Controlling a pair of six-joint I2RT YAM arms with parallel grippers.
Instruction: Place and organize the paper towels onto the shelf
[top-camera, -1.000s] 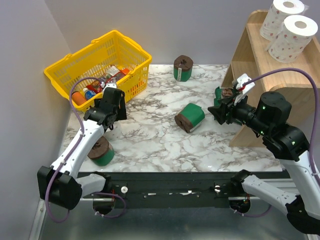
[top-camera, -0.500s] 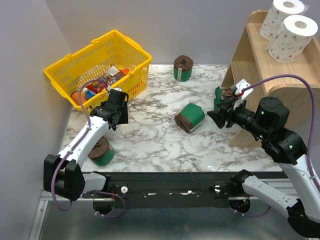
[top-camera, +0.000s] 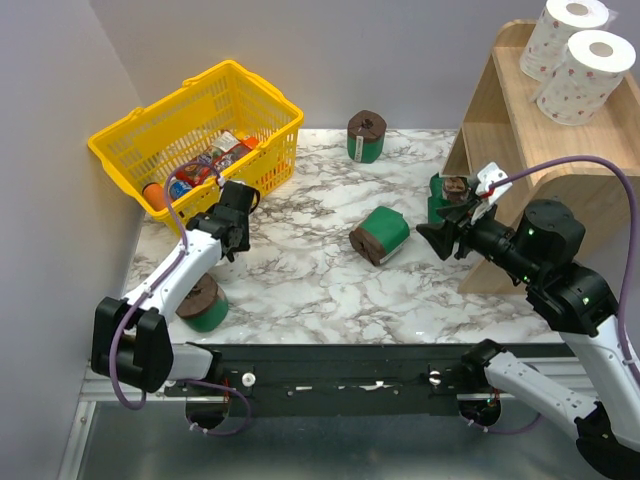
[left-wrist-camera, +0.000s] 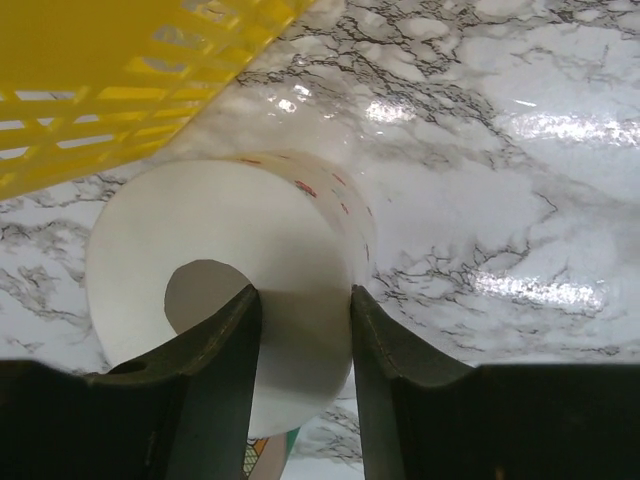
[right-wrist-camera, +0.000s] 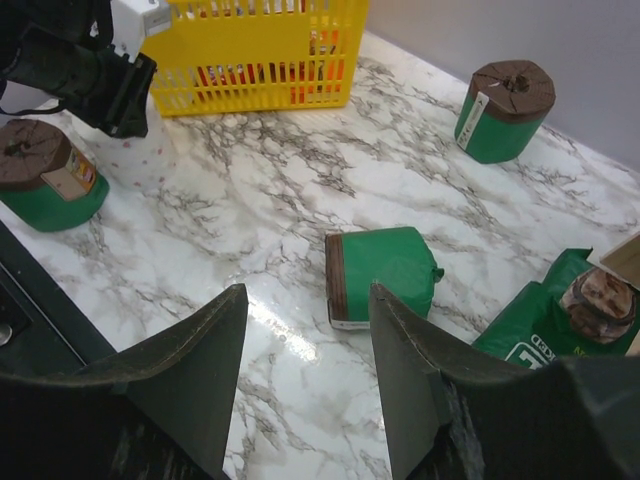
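My left gripper (left-wrist-camera: 303, 300) is shut on the wall of a white paper towel roll (left-wrist-camera: 230, 240) with red dots: one finger sits at the hollow core, the other outside. The roll stands on the marble beside the yellow basket. From the top view the left gripper (top-camera: 228, 222) hides it. My right gripper (right-wrist-camera: 307, 292) hangs open and empty above the table, near a green roll (right-wrist-camera: 385, 275) lying on its side. Two more white rolls (top-camera: 590, 65) sit on the top tier of the wooden shelf (top-camera: 500, 110) at the far right.
The yellow basket (top-camera: 130, 140) with groceries stands at the back left. Green rolls stand upright at the back middle (top-camera: 366, 135), by the front left (top-camera: 200, 300), and one (top-camera: 445, 195) leans at the shelf's foot beside my right gripper (top-camera: 440, 235).
My left arm has reached straight down beside the basket, and its jaws have closed on the white roll. The right gripper has drifted slightly lower, still open.
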